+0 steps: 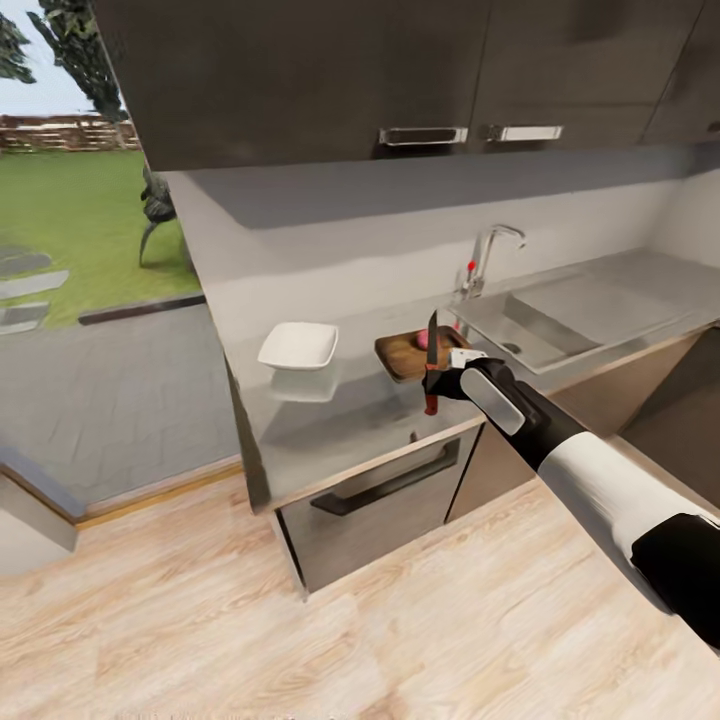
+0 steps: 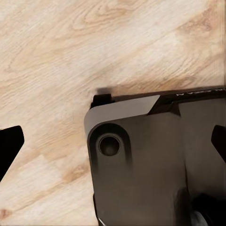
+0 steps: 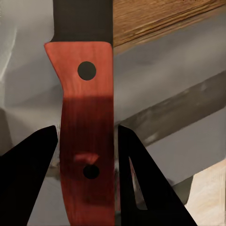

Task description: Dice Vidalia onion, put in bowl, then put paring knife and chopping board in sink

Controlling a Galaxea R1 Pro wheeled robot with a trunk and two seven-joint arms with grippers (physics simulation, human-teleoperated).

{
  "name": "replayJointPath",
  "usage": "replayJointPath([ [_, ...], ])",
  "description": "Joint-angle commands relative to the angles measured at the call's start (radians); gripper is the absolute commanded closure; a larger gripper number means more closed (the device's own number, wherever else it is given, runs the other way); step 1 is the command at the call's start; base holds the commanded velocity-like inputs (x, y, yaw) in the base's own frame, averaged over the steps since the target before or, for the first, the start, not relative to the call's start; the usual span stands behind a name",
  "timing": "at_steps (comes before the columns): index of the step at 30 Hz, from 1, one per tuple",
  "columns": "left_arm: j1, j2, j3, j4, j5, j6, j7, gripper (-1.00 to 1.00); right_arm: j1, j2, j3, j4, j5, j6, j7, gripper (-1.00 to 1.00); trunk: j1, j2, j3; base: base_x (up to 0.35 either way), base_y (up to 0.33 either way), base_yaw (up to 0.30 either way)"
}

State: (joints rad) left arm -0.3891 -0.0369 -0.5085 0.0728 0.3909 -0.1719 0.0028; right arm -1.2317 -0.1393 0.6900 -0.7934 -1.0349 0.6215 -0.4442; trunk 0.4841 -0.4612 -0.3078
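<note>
Nearest, the right gripper [image 1: 436, 385] hangs over the front part of the countertop [image 1: 330, 420], its black fingers [image 3: 28, 174] pinched on the red handle of the paring knife [image 1: 432, 362]. The knife stands upright, dark blade upward, handle end below the fingers; the right wrist view shows the handle [image 3: 87, 141] clamped between both fingers, with two rivet holes visible. The left gripper [image 2: 113, 155] is seen over the pale wood floor [image 2: 70, 47] and a dark part of the robot's own body; its two finger tips sit at opposite edges of the picture, spread wide, nothing between them. Just behind the knife lies the chopping board [image 1: 412, 355] on the countertop, with the Vidalia onion [image 1: 423, 340] resting on it. Left of the board, apart from it, sits the white bowl [image 1: 298, 346]. Beyond and right of the board is the sink [image 1: 540, 320], with the chrome tap [image 1: 487, 255] at its rear.
</note>
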Motion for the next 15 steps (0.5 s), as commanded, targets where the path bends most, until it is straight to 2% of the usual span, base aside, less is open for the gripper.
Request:
replayJointPath([
  [1,-0.002,-0.001,-0.008,0.005,0.006,-0.008,0.000,-1.00,-0.001,-0.002,0.013,-0.003,-0.010,0.000,-0.010,1.00,0.000,-0.002,-0.003,0.000,-0.319,0.215],
  [15,-0.002,-0.001,-0.008,0.005,0.006,-0.008,0.000,-1.00,-0.001,-0.002,0.025,-0.003,-0.010,-0.002,-0.008,1.00,0.000,-0.002,-0.019,0.000,-0.319,0.215],
])
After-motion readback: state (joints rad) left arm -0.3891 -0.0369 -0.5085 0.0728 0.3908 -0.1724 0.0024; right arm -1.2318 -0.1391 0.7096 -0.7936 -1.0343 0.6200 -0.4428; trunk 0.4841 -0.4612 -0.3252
